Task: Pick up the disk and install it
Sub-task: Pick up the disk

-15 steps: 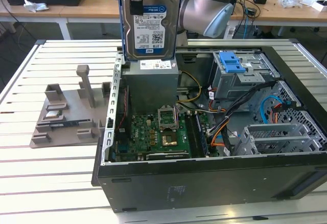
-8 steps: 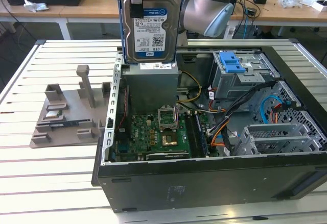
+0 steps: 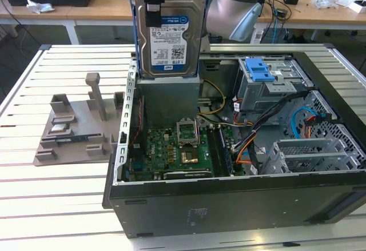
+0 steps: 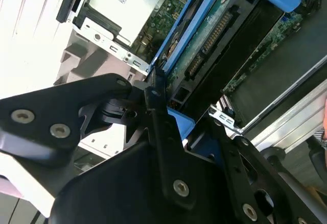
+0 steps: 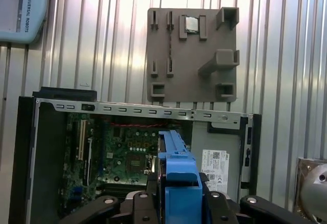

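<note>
The disk [image 3: 171,39], silver with a white-and-blue label and blue carrier rails, hangs upright over the open computer case [image 3: 229,189], near its far corner on the exterior view's left. My gripper [image 3: 159,5] comes down from above and is shut on the disk's upper edge, one black finger lying across the label side. In the second wrist view the black fingers [image 4: 156,113] clamp the blue carrier, with the disk's green circuit board [image 4: 212,27] facing the camera. In the first wrist view the blue carrier rail [image 5: 179,180] sits between the gripper's black links.
A grey drive cage with a blue latch [image 3: 260,70] stands inside the case toward the exterior view's right. Motherboard [image 3: 171,148] and cables lie below the disk. A grey plastic stand [image 3: 80,126] with upright posts rests on the slatted table [image 3: 51,205], left of the case.
</note>
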